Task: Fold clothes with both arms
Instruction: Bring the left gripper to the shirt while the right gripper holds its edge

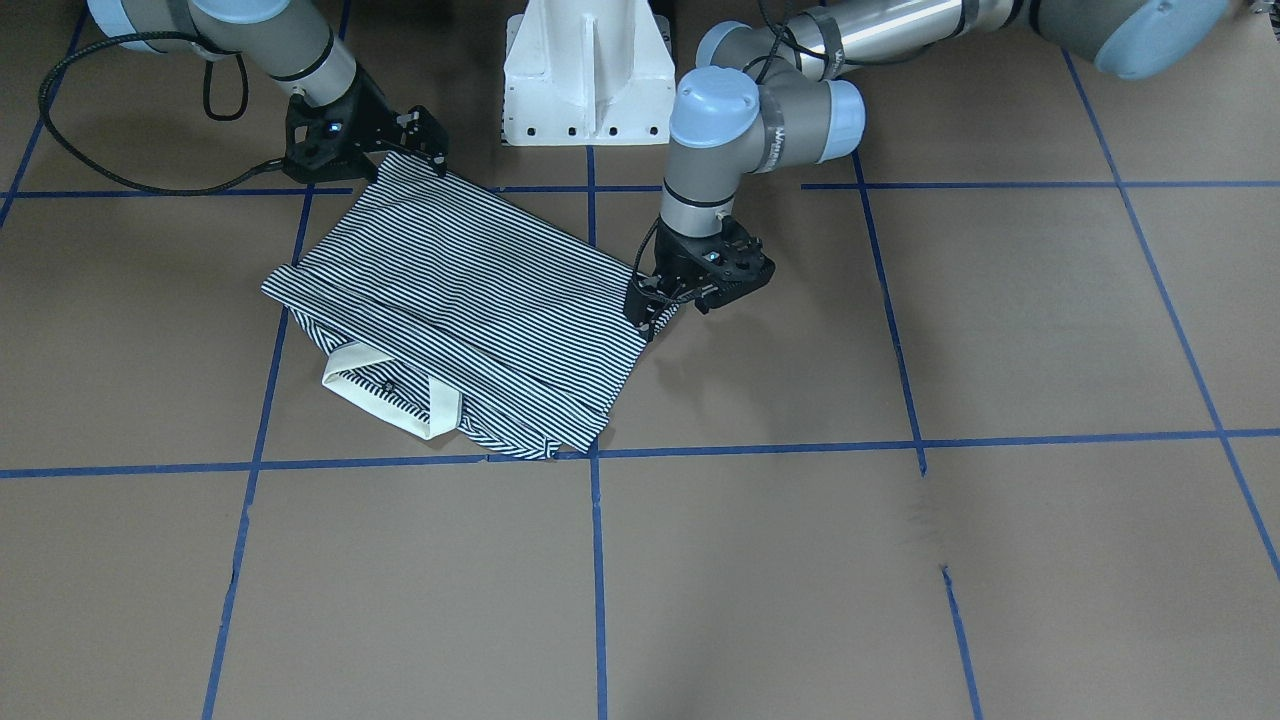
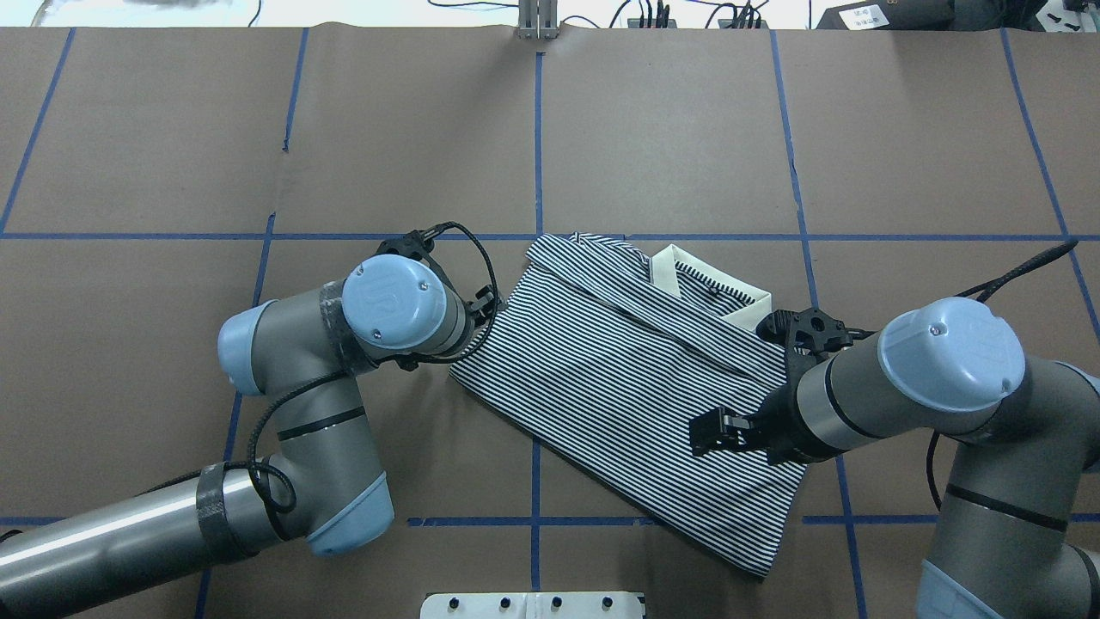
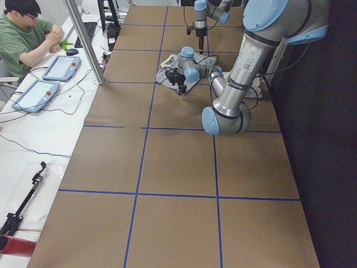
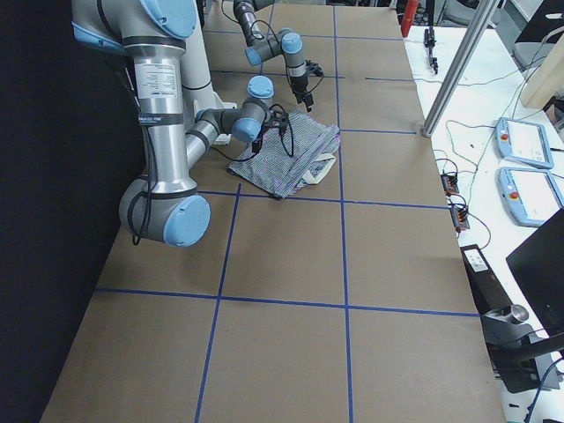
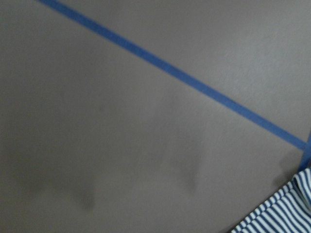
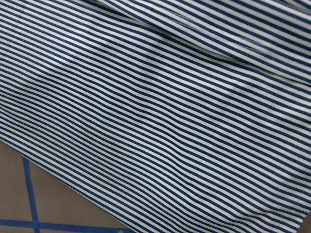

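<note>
shirt: the striped polo shirt (image 1: 470,300) lay left of centre in the front view, on the brown table (image 1: 900,560). it was a skewed rectangle, sleeves tucked in from the look of it, white collar (image 1: 390,390) at its lower edge.
left gripper: the left gripper (image 1: 648,315) sat low at the shirt's right corner, tips right at the fabric edge. honestly couldn't tell if it was pinching cloth or just touching it. its wrist view was mostly bare table with a bit of stripe in the lower right.
right gripper: the right gripper (image 1: 432,150) was at the shirt's top corner, upper left of the frame. can't say whether it had a grip either. its wrist view showed mostly stripes, no fingers.
step: looked like lining up on the two corners opposite the collar for another fold.
next move: probably needs both corners firmly pinched, then lifted together and carried toward the collar evenly so the cloth doesn't skew.
</note>
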